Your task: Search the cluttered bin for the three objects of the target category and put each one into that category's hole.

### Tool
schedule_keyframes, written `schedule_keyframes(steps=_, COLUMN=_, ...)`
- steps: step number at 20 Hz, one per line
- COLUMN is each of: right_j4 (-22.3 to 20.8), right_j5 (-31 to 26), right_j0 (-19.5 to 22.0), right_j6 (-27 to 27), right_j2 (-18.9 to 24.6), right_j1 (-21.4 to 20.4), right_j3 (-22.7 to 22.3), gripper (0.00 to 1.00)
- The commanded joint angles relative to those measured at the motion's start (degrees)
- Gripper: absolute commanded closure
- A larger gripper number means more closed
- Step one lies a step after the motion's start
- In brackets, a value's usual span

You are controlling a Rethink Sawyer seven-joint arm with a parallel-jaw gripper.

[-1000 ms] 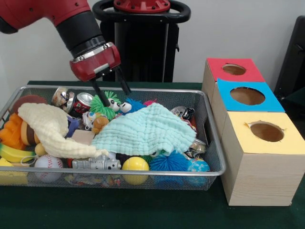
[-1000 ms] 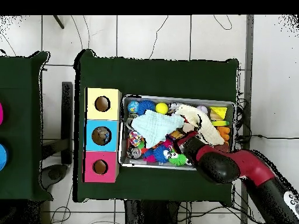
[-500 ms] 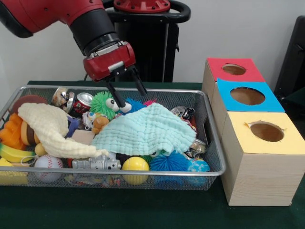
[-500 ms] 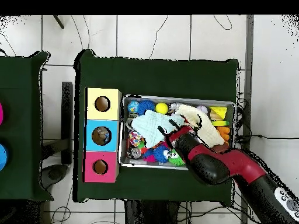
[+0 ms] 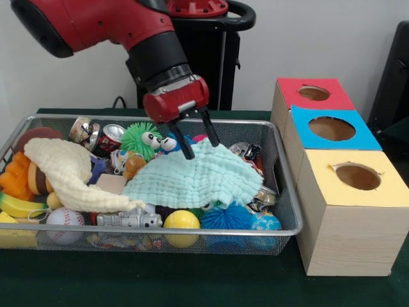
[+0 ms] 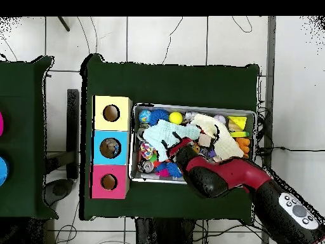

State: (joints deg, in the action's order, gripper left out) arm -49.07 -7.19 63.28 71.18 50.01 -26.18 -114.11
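A wire bin [image 5: 281,192] sits on the table [image 5: 160,281], with three boxes [image 5: 348,211] in a row just beside its right end, each with a hole on top. In the bin, a cloth [image 5: 195,176] lies over the middle. A second cloth [image 5: 70,173] lies left of it. Balls [image 5: 181,220] line the front wall. The gripper [image 5: 199,144] hangs above the middle cloth's rear edge.

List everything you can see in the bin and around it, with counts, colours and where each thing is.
wire bin: 1, grey mesh, on green table
cloths: 2, mint centre, cream left
balls: yellow, baseball, globe-patterned, front row
spiky toys: green with eyes at back, blue at front
crushed cans: several, back left and right end
boxes with holes: 3, red, blue, yellow, right of bin
hand: 1, red, black fingers open above mint cloth
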Motion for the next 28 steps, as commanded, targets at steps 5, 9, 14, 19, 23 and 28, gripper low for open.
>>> schedule_keyframes(steps=5, right_j4=-1.2, right_j5=-10.0, right_j0=-10.3, right_j6=5.1, right_j2=-15.1, right_j1=-3.9, right_j3=11.3, gripper=0.00)
schedule_keyframes(steps=9, right_j4=-0.6, right_j5=-10.1, right_j0=-11.8, right_j6=4.5, right_j2=-16.2, right_j1=-4.1, right_j3=12.1, gripper=0.00)
schedule_keyframes(steps=14, right_j4=-0.4, right_j5=-12.8, right_j0=-13.4, right_j6=2.8, right_j2=-17.8, right_j1=-4.9, right_j3=12.5, gripper=0.00)
schedule_keyframes(steps=19, right_j4=-0.3, right_j5=-14.3, right_j0=-14.2, right_j6=1.6, right_j2=-19.1, right_j1=-5.4, right_j3=12.8, gripper=1.00)
schedule_keyframes(steps=23, right_j4=0.0, right_j5=-15.4, right_j0=-14.1, right_j6=0.5, right_j2=-19.2, right_j1=-5.3, right_j3=13.2, gripper=1.00)
schedule_keyframes(steps=28, right_j4=0.4, right_j5=-16.6, right_j0=-14.2, right_j6=-0.2, right_j2=-19.2, right_j1=-5.0, right_j3=13.7, gripper=1.00)
